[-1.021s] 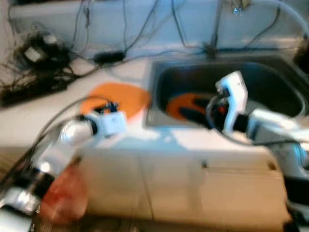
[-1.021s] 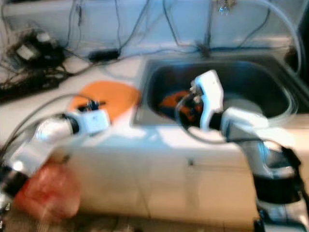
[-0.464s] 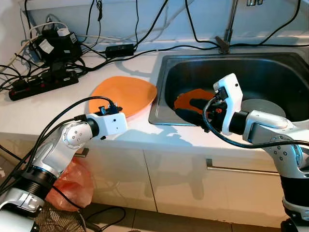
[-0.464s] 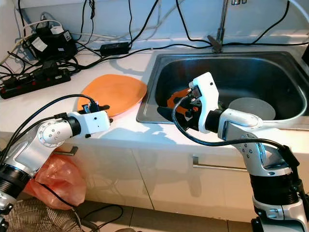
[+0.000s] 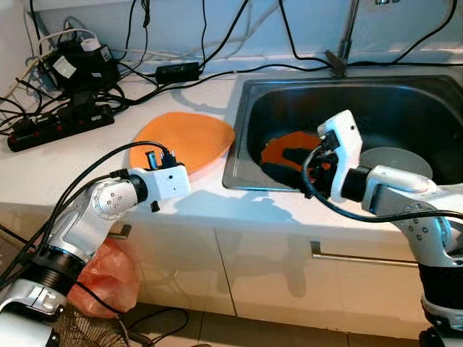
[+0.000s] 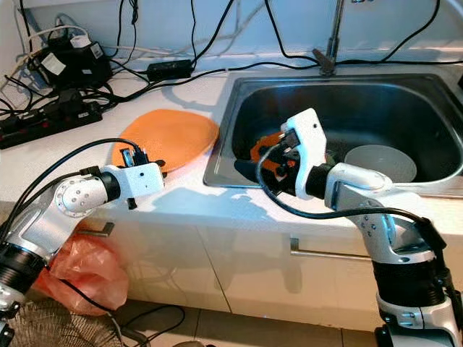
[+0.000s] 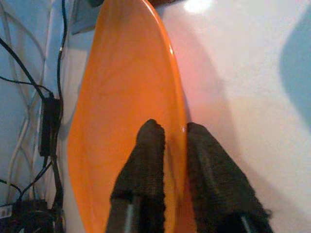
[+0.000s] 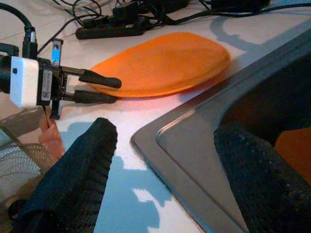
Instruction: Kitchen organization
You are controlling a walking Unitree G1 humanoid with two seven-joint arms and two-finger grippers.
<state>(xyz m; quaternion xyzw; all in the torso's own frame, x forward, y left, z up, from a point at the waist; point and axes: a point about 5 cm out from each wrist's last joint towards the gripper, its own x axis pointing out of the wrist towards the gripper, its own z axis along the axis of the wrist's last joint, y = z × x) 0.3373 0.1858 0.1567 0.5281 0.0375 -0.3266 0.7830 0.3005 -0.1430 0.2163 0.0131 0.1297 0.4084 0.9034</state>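
My left claw [image 7: 169, 141] is down low on the white counter [image 5: 87, 163], at the near edge of the orange plate [image 5: 182, 140]. Its two black fingers [image 7: 146, 160] are close together with the plate's rim between them, one finger over the plate and one just outside it. So the claw is closed on the rim of the orange plate. The plate lies tilted on the counter, its near edge held up, just beside the sink [image 5: 246, 116], on the side away from the tap.

My right claw [image 8: 160, 184] is spread wide and holds nothing. It hangs over the near front corner of the sink, with one finger over the counter and the other finger over the dark bowl of the sink.

Down in the sink lies a second orange plate [image 5: 289, 148], close to the wall nearest the first plate. A grey bowl [image 6: 380, 163] sits in the sink too, on the far side from the orange plate on the counter.

Behind the plate on the counter, away from the sink, sit a black power strip [image 5: 61, 126] and a tangle of black cables [image 5: 72, 69].
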